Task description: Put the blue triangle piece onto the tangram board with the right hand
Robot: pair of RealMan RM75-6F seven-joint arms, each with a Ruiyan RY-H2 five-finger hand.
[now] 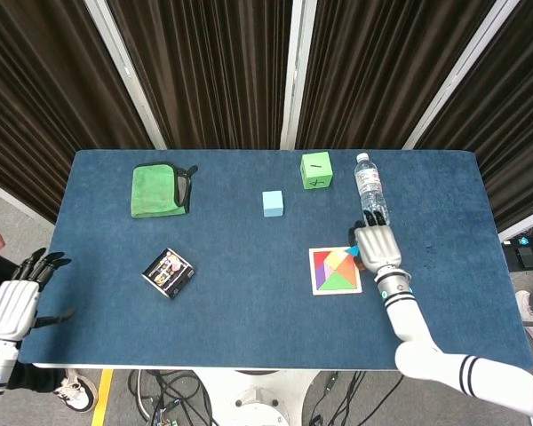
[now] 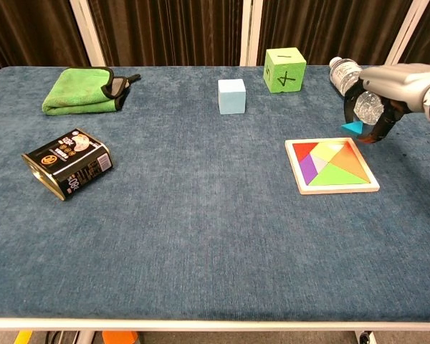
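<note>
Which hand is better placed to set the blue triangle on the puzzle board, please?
The right hand: it holds the blue triangle just above the puzzle board's far edge. The left hand is off the table's opposite side, holding nothing.

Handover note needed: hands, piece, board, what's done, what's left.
Right hand: holds the blue triangle piece in its fingers, lifted off the table, near the far right corner of the tangram board, by the water bottle.
Left hand: open, off the table's left edge, idle.
Board: flat on the table, other colored pieces in it.
Done: piece picked up and carried to the board.
Left: set the piece onto the board, release, withdraw.
</note>
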